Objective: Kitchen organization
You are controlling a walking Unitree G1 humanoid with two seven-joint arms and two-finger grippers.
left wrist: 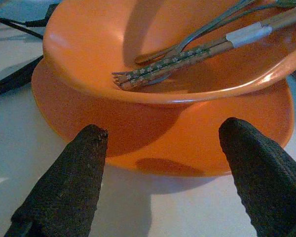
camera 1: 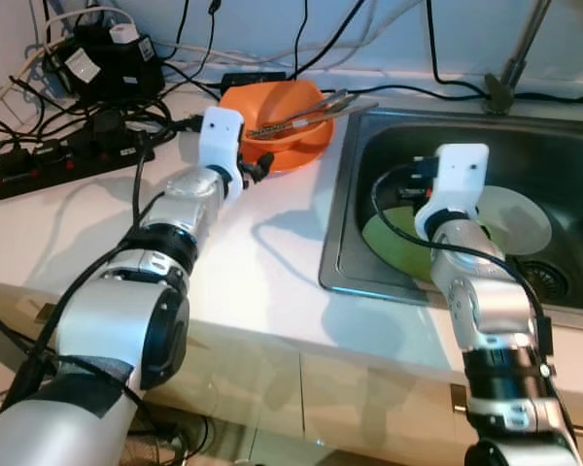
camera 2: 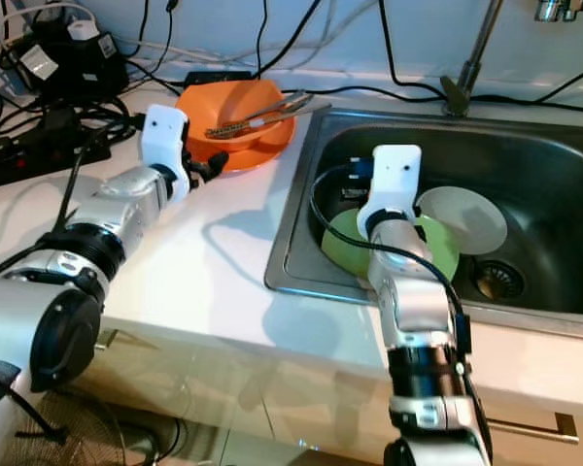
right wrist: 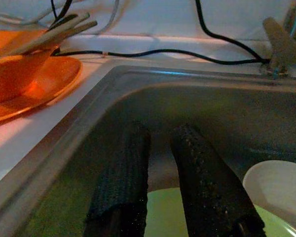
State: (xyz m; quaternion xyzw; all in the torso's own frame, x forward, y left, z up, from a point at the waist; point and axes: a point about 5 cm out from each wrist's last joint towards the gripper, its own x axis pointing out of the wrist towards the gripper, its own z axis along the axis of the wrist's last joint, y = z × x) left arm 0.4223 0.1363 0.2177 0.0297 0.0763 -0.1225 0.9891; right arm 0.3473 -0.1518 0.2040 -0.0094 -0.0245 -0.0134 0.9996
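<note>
An orange bowl (camera 1: 290, 105) sits on an orange plate (camera 1: 306, 150) on the white counter, left of the sink. Chopsticks and metal cutlery (left wrist: 187, 54) lie in the bowl. My left gripper (left wrist: 164, 127) is open just in front of the plate's near rim, one finger to each side, holding nothing. My right gripper (right wrist: 160, 128) is held nearly level above the steel sink (camera 1: 345, 194). Its fingers (right wrist: 126, 168) are partly open with nothing between them, above a green plate (camera 1: 394, 243). The green plate lies partly over a white one.
A black power strip (camera 1: 58, 160), adapters (camera 1: 97, 58) and tangled cables crowd the counter's back left. A faucet base (camera 1: 498, 92) stands behind the sink, and a drain (camera 1: 546, 279) lies at the sink's right. Bare counter lies between the orange plate and the front edge.
</note>
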